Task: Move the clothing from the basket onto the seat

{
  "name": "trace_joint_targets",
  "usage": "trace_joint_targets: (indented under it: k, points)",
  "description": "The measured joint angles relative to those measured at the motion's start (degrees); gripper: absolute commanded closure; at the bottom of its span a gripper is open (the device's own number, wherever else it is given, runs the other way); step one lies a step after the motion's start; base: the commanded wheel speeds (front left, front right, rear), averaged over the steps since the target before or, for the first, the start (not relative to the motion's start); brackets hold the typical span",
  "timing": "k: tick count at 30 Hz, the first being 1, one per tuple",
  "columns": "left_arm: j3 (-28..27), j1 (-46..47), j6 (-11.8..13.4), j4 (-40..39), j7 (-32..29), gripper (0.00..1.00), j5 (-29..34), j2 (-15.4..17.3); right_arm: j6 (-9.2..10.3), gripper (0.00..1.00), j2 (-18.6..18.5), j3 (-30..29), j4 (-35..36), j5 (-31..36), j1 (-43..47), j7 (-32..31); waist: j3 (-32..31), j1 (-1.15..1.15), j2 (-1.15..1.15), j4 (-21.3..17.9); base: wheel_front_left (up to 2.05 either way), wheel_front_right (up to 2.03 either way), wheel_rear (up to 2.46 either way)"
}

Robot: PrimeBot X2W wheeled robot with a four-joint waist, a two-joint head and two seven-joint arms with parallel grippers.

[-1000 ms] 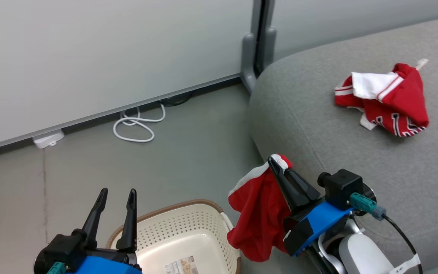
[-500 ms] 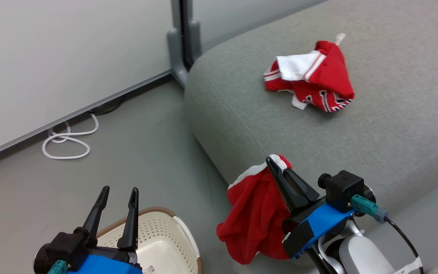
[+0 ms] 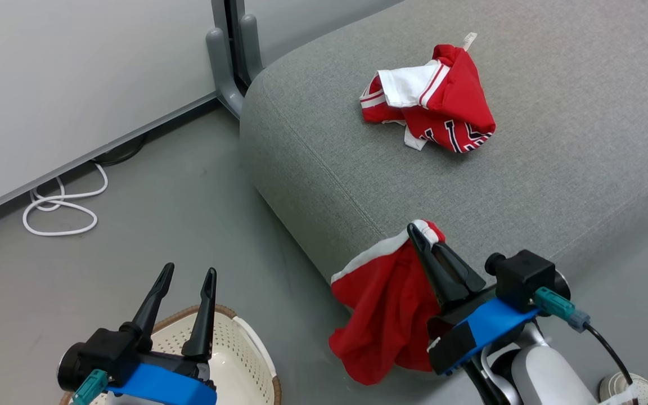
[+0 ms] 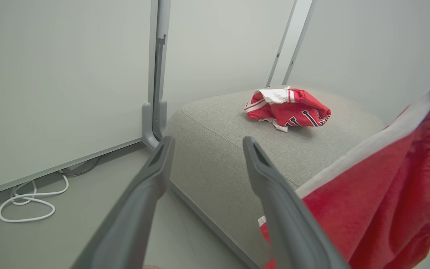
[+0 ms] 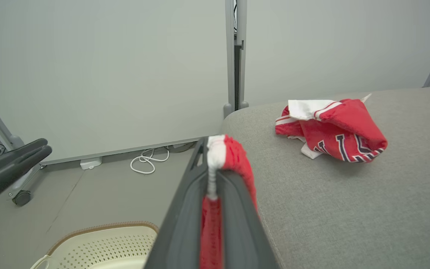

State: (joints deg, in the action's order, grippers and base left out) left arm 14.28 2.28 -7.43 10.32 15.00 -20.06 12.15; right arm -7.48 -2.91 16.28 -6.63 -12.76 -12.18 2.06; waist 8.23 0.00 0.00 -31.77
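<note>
While one lettered garment (image 3: pixel 436 107) lies on the seat (image 3: pixel 554 185), the second garment (image 3: pixel 383 315) is pinched at its white trim by the clamped right gripper (image 3: pixel 421 236) — hung free beside the seat's edge for carrying; the left gripper (image 3: pixel 189 274) is spread, empty, over the basket (image 3: pixel 248 360).

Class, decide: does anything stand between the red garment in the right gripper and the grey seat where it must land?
Nothing visible does. The right gripper holds the red garment by the near edge of the seat, with bare upholstery just beyond. The lettered garment lies farther back, apart.
</note>
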Motion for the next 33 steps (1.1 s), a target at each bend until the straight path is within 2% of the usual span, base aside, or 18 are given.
trace_joint_targets:
  k: [9, 17, 21, 25, 30, 33]
  points:
    - [-0.55, 0.25, 0.00, -0.85, 0.01, 0.00, 0.41, 1.24, 0.00, 1.00, -0.30, -0.62, 0.25, 2.25, -8.92, -0.80, 2.48, 0.00, 0.00, -0.15, 0.00, 0.00, 0.00]
    - [-0.55, 2.04, 0.00, -2.87, 0.00, 0.00, 1.74, 3.66, -0.01, 1.00, -5.73, -5.80, 1.86, 2.35, -23.76, -3.38, 7.59, 0.01, 0.00, 1.21, 0.00, 0.00, 0.00]
    - [-0.42, 3.81, 0.00, -4.57, 0.00, 0.00, 2.48, 5.83, -0.01, 1.00, -9.12, -10.18, 0.92, -1.47, -32.75, -6.23, 11.26, 0.01, 0.00, 2.07, 0.00, 0.00, 0.00]
    - [-0.81, 5.69, 0.01, -6.82, 0.00, 0.00, 3.04, 7.45, -0.01, 1.00, -12.91, -17.80, -1.59, -4.94, -41.98, -8.11, 15.25, 0.01, 0.00, 3.18, 0.00, 0.00, 0.00]
    - [-1.43, 7.48, 0.30, -10.90, -0.60, 0.00, 4.15, 9.51, -0.01, 1.00, -19.62, -25.51, -5.55, -3.85, -53.20, -9.48, 20.40, 0.01, 0.00, 4.86, 0.00, 0.00, 0.00]
    - [-1.77, 8.01, 0.46, -13.36, -1.37, 0.00, 4.56, 10.53, -0.01, 1.00, -21.20, -29.47, -8.15, -2.24, -56.97, -9.49, 23.38, 0.01, 0.00, 5.86, 0.00, 0.00, 0.00]
